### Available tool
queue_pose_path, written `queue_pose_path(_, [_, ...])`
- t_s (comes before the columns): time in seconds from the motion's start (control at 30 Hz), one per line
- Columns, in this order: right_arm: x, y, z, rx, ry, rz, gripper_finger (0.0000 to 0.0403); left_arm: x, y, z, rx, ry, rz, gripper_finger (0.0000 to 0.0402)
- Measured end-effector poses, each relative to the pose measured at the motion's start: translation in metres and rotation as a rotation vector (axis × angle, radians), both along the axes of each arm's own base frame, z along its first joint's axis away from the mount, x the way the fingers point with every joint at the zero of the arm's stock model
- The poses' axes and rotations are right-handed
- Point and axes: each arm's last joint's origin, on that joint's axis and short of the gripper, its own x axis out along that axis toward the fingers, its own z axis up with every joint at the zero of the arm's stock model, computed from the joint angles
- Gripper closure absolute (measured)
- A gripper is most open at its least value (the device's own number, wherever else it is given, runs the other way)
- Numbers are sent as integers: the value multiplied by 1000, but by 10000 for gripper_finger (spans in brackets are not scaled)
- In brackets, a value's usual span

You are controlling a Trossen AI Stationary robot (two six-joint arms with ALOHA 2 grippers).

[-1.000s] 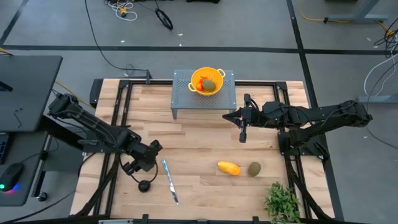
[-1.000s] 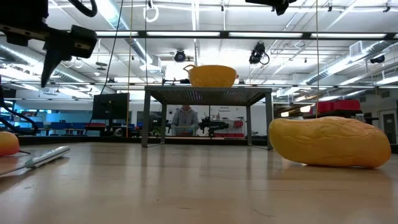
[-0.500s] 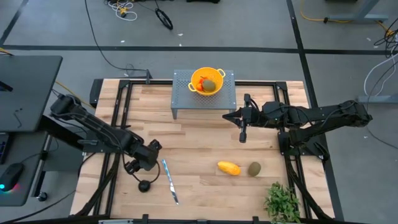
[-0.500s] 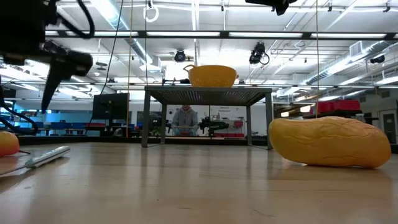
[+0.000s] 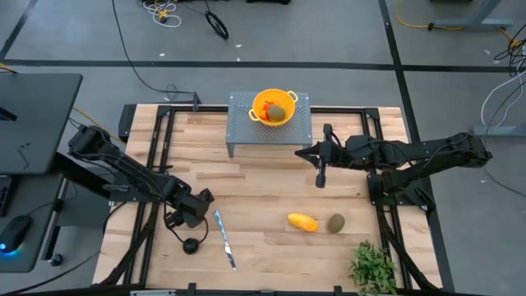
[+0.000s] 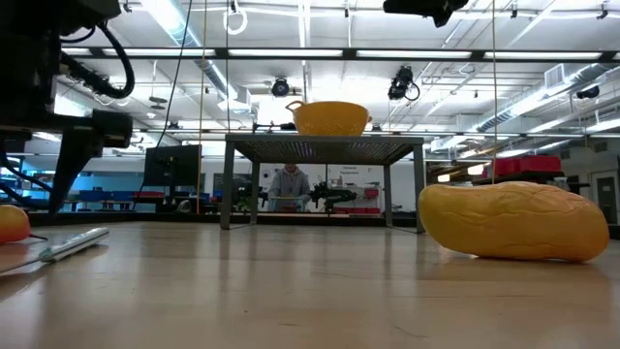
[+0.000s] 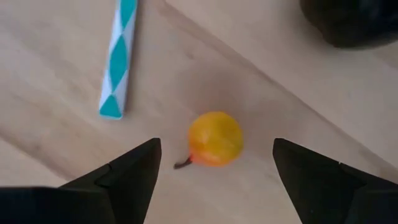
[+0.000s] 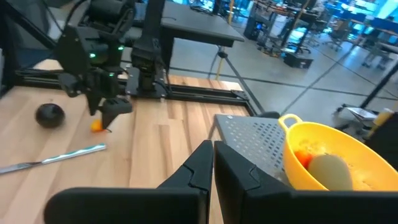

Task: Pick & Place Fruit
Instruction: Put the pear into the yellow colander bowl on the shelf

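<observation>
Hovering over a small orange fruit (image 7: 215,138), left gripper (image 7: 214,171) wide apart, right gripper (image 8: 211,163) apparently pinched together, empty.

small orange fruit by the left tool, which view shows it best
The left wrist view: the small orange fruit sits large between the open left tool's fingers. The right wrist view shows a speck, the low view a cropped edge, the high view nothing.
</observation>
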Motion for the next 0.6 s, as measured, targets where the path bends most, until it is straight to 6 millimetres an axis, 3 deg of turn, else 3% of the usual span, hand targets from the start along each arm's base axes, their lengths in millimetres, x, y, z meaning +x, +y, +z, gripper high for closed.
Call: queue_pose_path(0.6, [0,0,-1,-7,8,-10,381,-1,-1,-18,-17,40,-41,82])
